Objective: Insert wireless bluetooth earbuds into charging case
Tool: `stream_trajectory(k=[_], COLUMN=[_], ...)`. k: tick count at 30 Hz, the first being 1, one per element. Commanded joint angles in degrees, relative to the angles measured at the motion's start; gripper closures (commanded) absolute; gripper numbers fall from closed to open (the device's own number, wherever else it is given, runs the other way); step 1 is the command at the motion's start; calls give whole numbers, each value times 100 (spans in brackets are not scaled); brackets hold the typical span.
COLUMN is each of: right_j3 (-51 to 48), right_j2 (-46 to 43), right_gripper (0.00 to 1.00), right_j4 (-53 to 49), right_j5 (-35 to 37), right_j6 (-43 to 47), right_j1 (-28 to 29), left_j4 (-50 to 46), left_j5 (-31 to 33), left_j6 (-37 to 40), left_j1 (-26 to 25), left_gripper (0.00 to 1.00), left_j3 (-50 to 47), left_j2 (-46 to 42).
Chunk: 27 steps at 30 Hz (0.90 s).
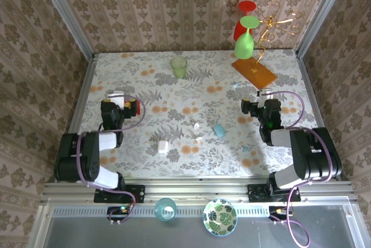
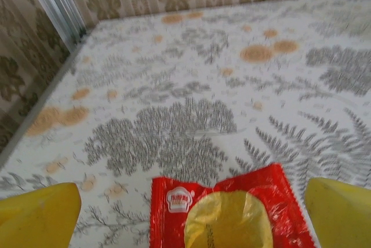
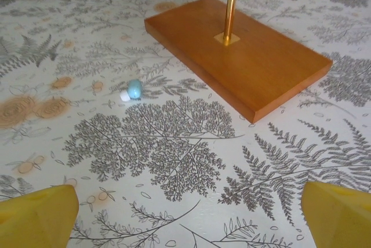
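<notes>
White charging case (image 1: 163,146) lies untouched (left gripper (image 2: 190,210) agape).

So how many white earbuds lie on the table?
2: one tiny glossy white plastic earbud, another just below it in the top view, both right of the white rounded case.

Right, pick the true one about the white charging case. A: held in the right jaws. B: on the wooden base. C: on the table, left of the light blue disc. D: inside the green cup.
C: the charging case lies on the table left of the light blue disc, far from the green cup and the wooden base.
</notes>
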<state>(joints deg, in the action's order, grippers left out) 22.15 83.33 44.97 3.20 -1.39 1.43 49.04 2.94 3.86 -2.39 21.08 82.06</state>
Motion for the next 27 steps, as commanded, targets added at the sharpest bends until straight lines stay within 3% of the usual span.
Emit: stream_trajectory(k=[1,7,13,27], right_j3=[179,418,627,143], right_j2=[-705,-1624,-2436,-3874], right_gripper=[0,0,0,0], right_j4=[-627,-1780,-2866,-4629], right_j5=[113,290,469,1298], right_j6=[127,152,-13,-1424], right_j1=[79,412,1164,3451], left_j4=[-323,-836,-1308,-3135], left_j5=[216,817,1201,33], left_j6=[221,562,974,803], left_j1=[-156,-716,-1619,-2957], left_gripper=[0,0,0,0], left_j3=[-37,57,282,924], left_j2=[-556,-1418,-1849,-2076])
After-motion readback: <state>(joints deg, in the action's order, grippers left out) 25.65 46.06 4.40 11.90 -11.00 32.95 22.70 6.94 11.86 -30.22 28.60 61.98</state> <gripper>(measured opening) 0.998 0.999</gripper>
